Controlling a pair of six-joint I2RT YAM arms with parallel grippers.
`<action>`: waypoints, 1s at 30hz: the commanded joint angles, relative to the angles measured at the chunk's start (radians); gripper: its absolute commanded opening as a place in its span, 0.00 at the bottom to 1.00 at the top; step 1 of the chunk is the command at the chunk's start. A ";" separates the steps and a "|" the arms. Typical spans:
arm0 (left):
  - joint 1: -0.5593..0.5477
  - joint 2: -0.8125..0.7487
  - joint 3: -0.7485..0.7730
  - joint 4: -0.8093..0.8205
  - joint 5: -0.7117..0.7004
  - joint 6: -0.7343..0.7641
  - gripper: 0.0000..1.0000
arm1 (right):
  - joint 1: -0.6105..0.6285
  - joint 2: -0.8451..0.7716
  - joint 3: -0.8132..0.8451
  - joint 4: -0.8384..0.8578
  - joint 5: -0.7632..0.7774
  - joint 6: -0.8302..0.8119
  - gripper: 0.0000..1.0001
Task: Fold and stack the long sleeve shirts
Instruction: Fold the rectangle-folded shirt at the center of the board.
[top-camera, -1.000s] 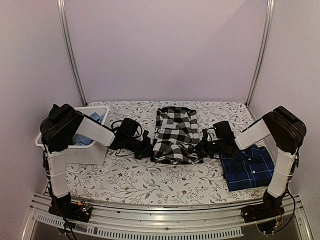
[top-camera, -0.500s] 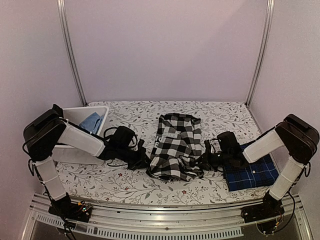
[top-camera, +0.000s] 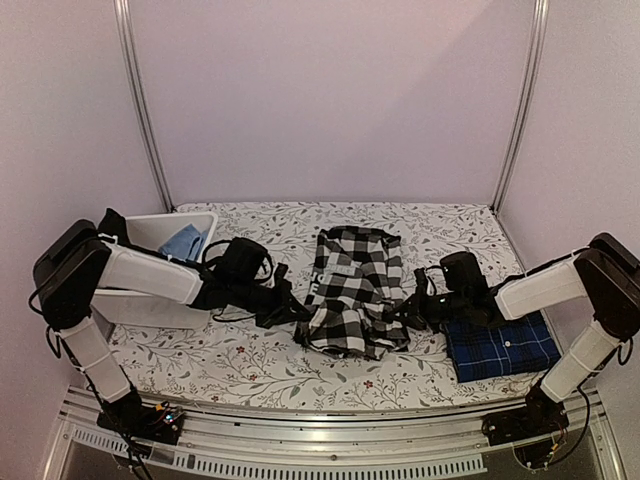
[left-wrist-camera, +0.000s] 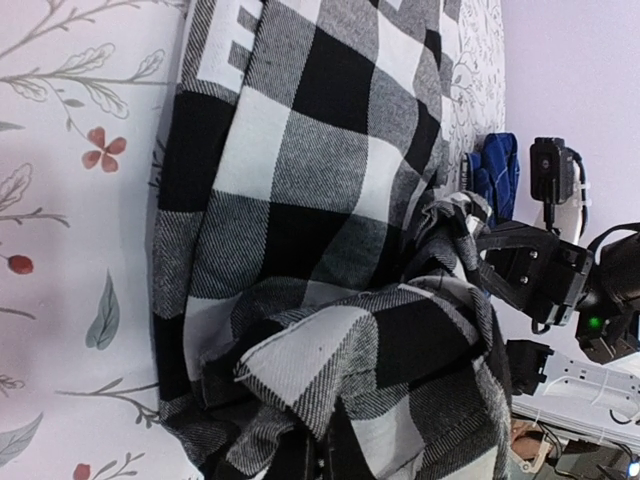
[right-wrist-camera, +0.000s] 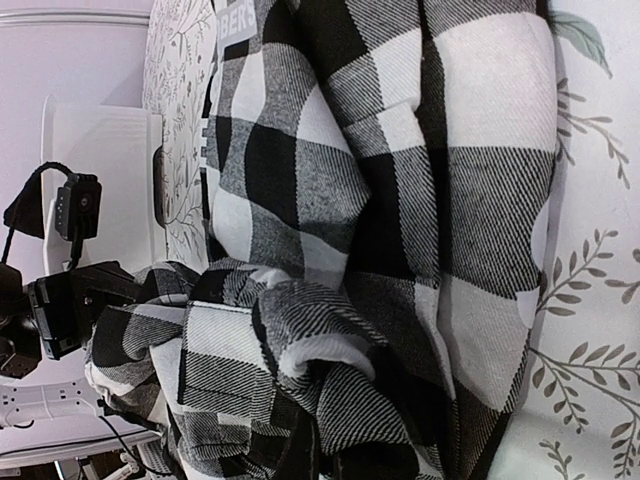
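The black-and-white check shirt (top-camera: 355, 285) lies partly folded mid-table, its near edge bunched and raised. My left gripper (top-camera: 300, 312) is shut on the near-left edge and my right gripper (top-camera: 402, 312) on the near-right edge. In the left wrist view the shirt (left-wrist-camera: 330, 200) fills the middle of the frame and covers my left gripper (left-wrist-camera: 322, 466). In the right wrist view the shirt (right-wrist-camera: 400, 180) likewise covers my right gripper (right-wrist-camera: 345, 468). The navy blue plaid shirt (top-camera: 500, 345) lies folded at the near right, under the right arm; it also shows in the left wrist view (left-wrist-camera: 497, 165).
A white bin (top-camera: 160, 222) holding a light blue cloth (top-camera: 183, 243) stands at the left, behind the left arm; it also shows in the right wrist view (right-wrist-camera: 100, 190). The floral tablecloth (top-camera: 250, 360) covers the table. Metal posts stand at the back corners.
Both grippers drew the shirt's near edge toward the front, then lifted it slightly. Both arms' elbows dropped lower and outward.
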 joint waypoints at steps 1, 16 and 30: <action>0.013 0.019 0.019 0.000 0.008 0.016 0.00 | -0.017 -0.002 0.043 -0.016 0.023 -0.020 0.00; 0.031 0.144 0.077 -0.030 0.011 0.118 0.12 | -0.018 0.066 0.033 -0.012 0.034 -0.037 0.09; 0.038 0.045 0.132 -0.210 -0.013 0.261 0.58 | 0.014 -0.127 0.084 -0.297 0.175 -0.178 0.47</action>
